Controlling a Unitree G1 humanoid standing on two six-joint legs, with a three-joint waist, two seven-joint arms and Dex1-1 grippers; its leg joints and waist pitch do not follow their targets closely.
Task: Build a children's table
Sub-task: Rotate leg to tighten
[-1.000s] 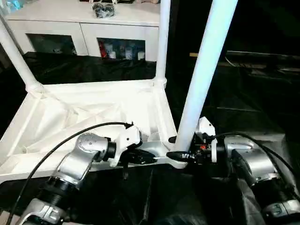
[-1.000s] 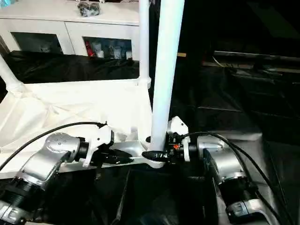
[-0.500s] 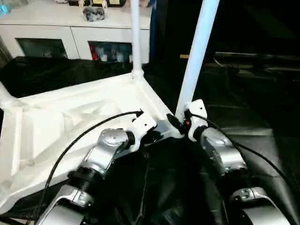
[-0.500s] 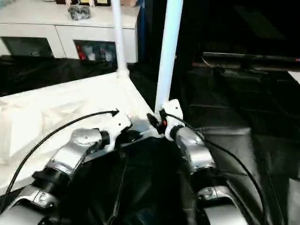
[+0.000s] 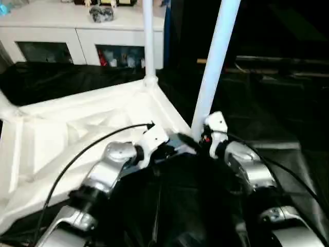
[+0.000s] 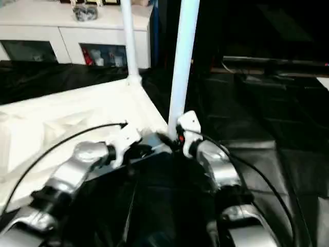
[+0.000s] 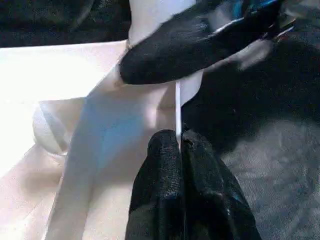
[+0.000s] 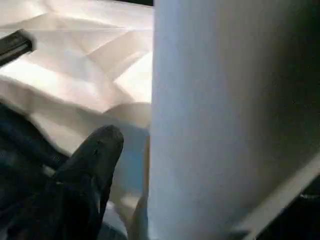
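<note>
At the near corner of the upturned tabletop (image 5: 77, 134), the left gripper (image 7: 181, 150) pinches the rim steady; the right gripper (image 5: 198, 140) brackets the leg (image 5: 213, 67) loosely, seating it.

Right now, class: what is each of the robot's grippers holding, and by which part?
The left gripper pinches the thin rim of the table top. Whether the right gripper, at the near leg's base, grips cannot be told.

No legible text, label, brand, number or sign found on any surface. Small items on cabinet (image 5: 77, 23) top too blurred for markings to be read.
</note>
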